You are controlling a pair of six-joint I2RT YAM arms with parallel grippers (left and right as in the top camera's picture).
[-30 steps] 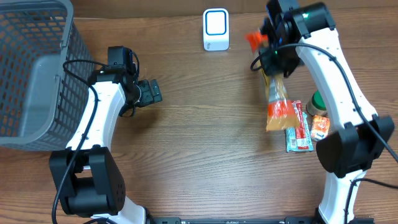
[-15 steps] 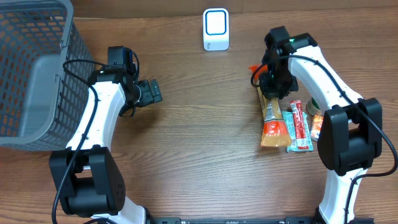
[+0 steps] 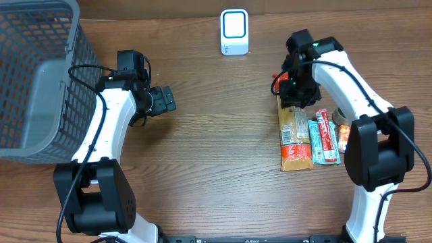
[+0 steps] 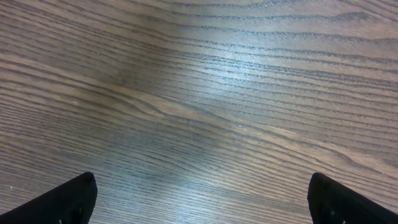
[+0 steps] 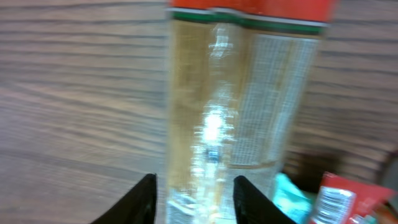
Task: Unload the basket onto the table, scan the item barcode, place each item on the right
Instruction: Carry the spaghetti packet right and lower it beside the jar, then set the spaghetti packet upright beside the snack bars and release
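The item is a long clear packet (image 3: 295,137) with an orange-red end. It lies flat on the table at the right, its length running toward the front edge. My right gripper (image 3: 295,93) is low over the packet's far end. In the right wrist view its jaws (image 5: 196,202) are spread on either side of the packet (image 5: 236,93), with a gap at the left finger, so it is open. The white scanner (image 3: 234,32) stands at the back centre. My left gripper (image 3: 164,100) is wide open over bare wood (image 4: 199,205), far from the item.
A grey mesh basket (image 3: 34,74) fills the back left corner. Right of the packet lie a red and teal pack (image 3: 325,137), a green-topped item (image 3: 342,110) and a small orange one (image 3: 347,137).
The right gripper came down from near the scanner with the packet, which now lies flat on the table. Its jaws have spread apart. The left arm has not moved.
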